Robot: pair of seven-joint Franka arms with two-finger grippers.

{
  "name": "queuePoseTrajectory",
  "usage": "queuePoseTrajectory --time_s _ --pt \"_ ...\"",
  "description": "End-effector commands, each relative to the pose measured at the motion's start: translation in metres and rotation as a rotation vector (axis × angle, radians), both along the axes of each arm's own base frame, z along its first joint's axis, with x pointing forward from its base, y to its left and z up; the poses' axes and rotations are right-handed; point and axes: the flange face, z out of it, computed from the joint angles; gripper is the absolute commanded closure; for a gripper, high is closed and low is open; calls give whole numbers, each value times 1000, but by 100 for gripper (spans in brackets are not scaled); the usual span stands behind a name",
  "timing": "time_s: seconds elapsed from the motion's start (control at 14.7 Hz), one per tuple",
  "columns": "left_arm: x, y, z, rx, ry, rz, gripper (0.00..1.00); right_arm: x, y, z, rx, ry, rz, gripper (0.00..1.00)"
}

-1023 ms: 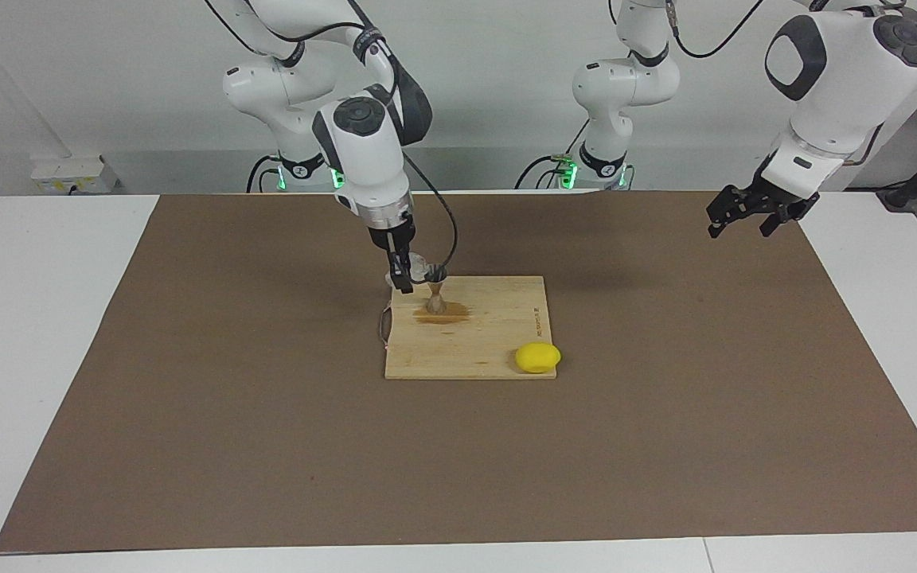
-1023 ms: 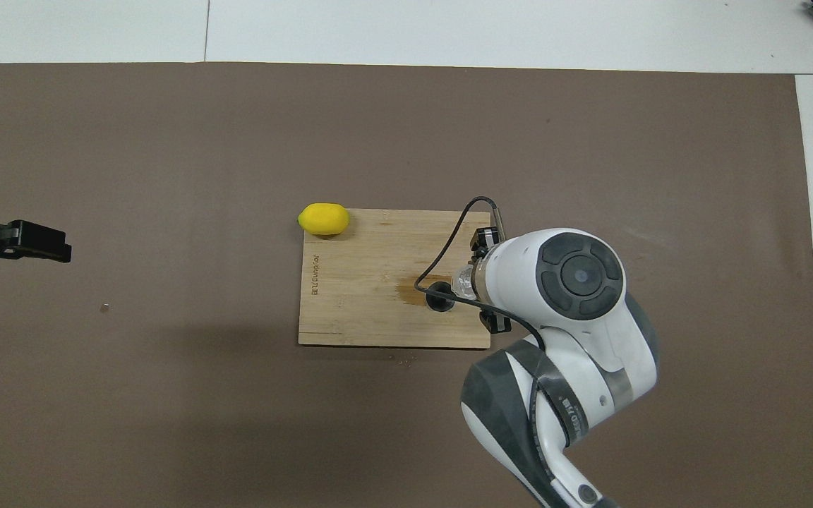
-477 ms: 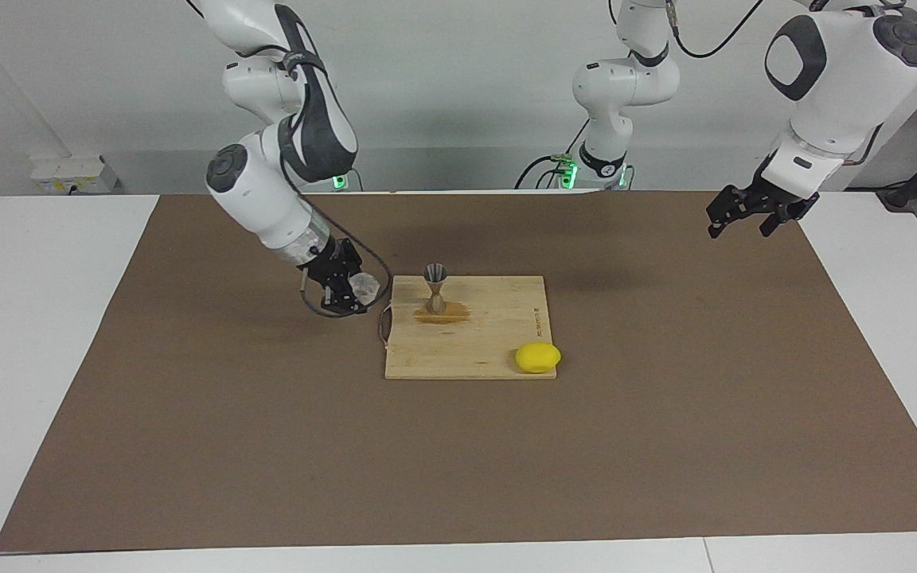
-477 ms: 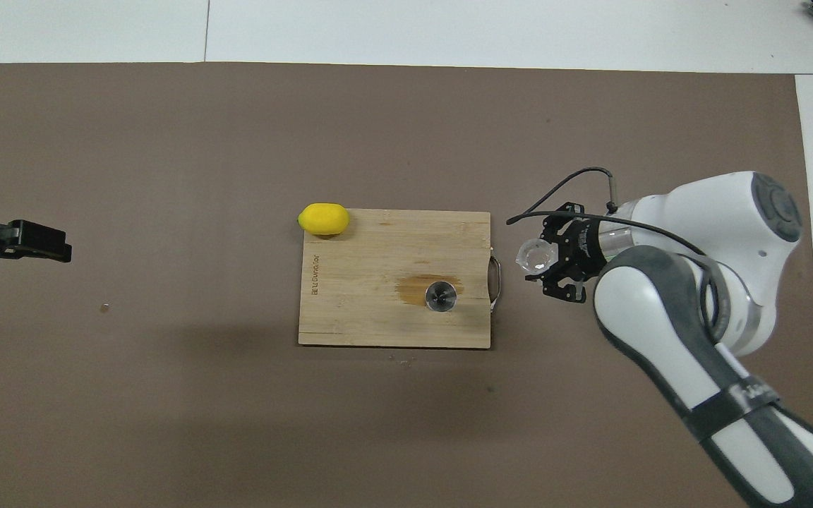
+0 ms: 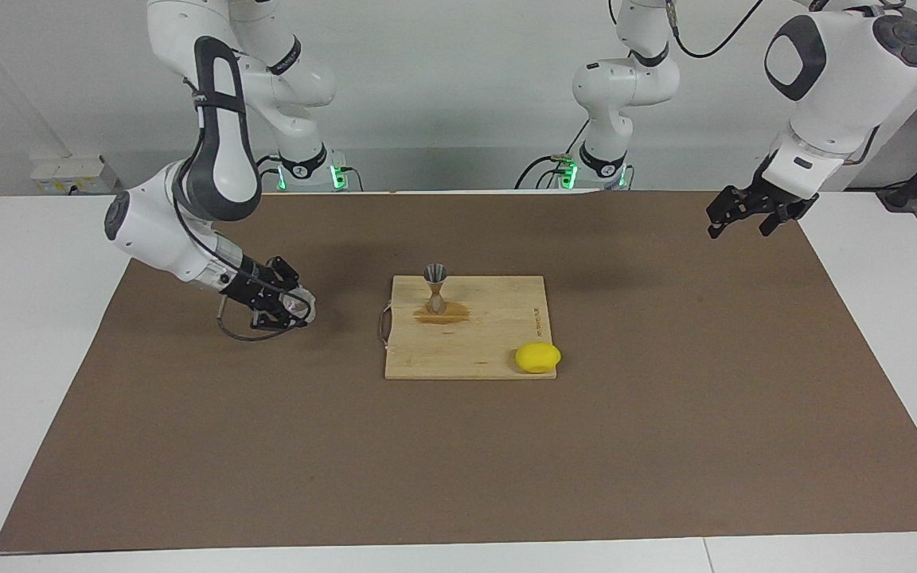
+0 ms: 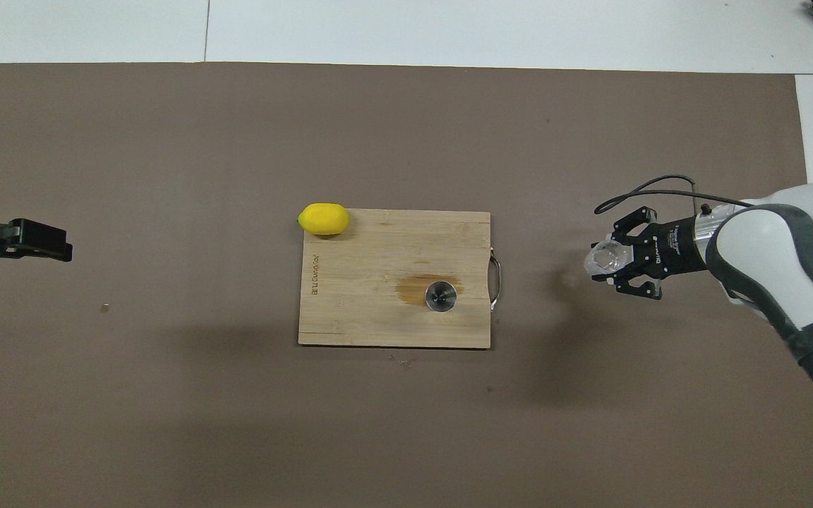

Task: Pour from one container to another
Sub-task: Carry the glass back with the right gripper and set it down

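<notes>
My right gripper (image 5: 291, 307) is shut on the clear glass cup (image 5: 302, 305), holding it roughly upright low over the brown mat, toward the right arm's end of the table, well off the cutting board. The overhead view shows the cup (image 6: 603, 258) sticking out of that gripper (image 6: 622, 259) with its mouth facing up. The metal hourglass jigger (image 5: 435, 290) stands upright on the wooden cutting board (image 5: 498, 334), in a wet brown stain. From overhead the jigger (image 6: 440, 295) shows as a dark round mouth. My left gripper (image 5: 739, 220) waits open in the air over the mat's other end.
A yellow lemon (image 5: 538, 357) lies at the board's corner farthest from the robots, toward the left arm's end. The board (image 6: 378, 310) has a metal handle (image 6: 495, 282) on the edge toward the right arm. A small speck (image 6: 104, 307) lies on the mat.
My right gripper has swung the glass cup away from the jigger's mouth, off the board and down toward the right arm's end of the mat. The left arm has not moved.
</notes>
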Motion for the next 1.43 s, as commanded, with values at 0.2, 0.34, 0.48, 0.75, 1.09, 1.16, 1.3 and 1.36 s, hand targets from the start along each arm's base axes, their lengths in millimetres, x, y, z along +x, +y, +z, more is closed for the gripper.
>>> queuePoseTrajectory --time_s 0.2,0.34,0.48,0.75,1.09,1.16,1.3,1.36 --pt "-8 -1 18 20 0 17 0 11 -44 -32 66 -8 4 100" --pt "-13 -1 22 20 3 17 0 11 -57 -42 74 -19 19 100" --pt "-13 0 22 20 3 20 0 12 -68 -54 82 -39 45 100" --pt "-12 1 22 20 -5 20 0 10 -86 -61 96 -47 13 100" --pt "-11 0 22 20 -5 29 0 2 -87 -65 69 -54 -3 6" --pt "-11 0 23 20 -5 32 0 0 -88 -67 61 -56 -8 4" --pt "-11 0 23 20 -5 34 0 -2 -90 -62 54 -63 -5 2" --pt "-11 1 23 20 -5 35 0 -4 -90 -59 45 -64 1 1"
